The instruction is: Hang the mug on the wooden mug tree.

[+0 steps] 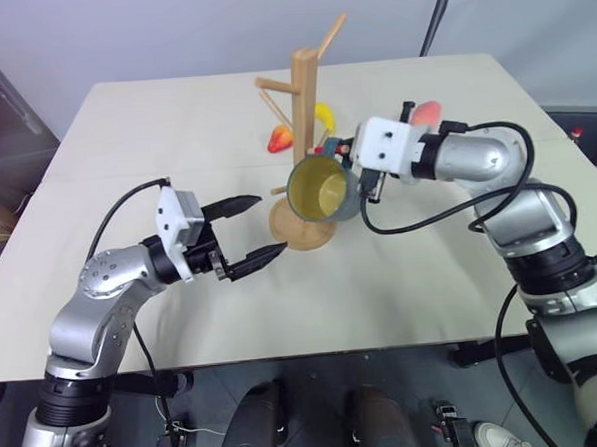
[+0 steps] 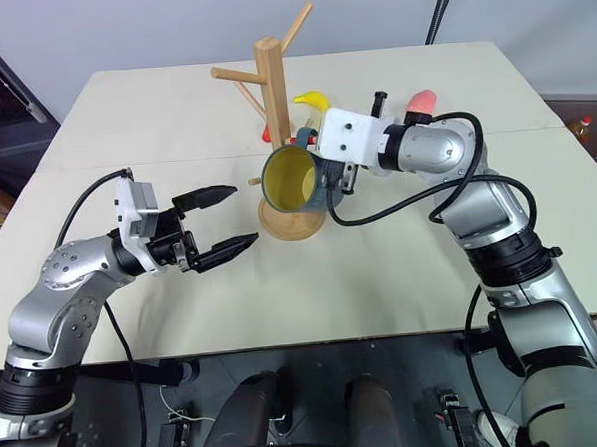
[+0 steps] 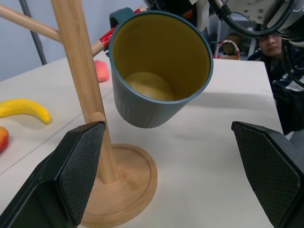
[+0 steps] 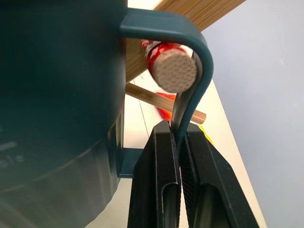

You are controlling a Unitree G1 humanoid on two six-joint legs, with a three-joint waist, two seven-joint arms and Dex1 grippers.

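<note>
The dark teal mug (image 1: 322, 190) with a yellow inside hangs tilted in the air, its mouth facing me, right beside the post of the wooden mug tree (image 1: 305, 93). My right gripper (image 4: 179, 130) is shut on the mug's handle (image 4: 190, 42). In the right wrist view the round end of a peg (image 4: 176, 70) sits inside the handle loop. My left gripper (image 1: 269, 225) stands open with nothing between its fingers, level, a little to the left of the tree's round base (image 1: 301, 228) and at about the mug's height.
A yellow banana (image 1: 324, 113) and a red-orange fruit (image 1: 280, 138) lie on the table behind the tree. A pinkish fruit (image 1: 428, 112) lies behind my right arm. The left wrist view catches a person (image 3: 270, 45) beyond the table.
</note>
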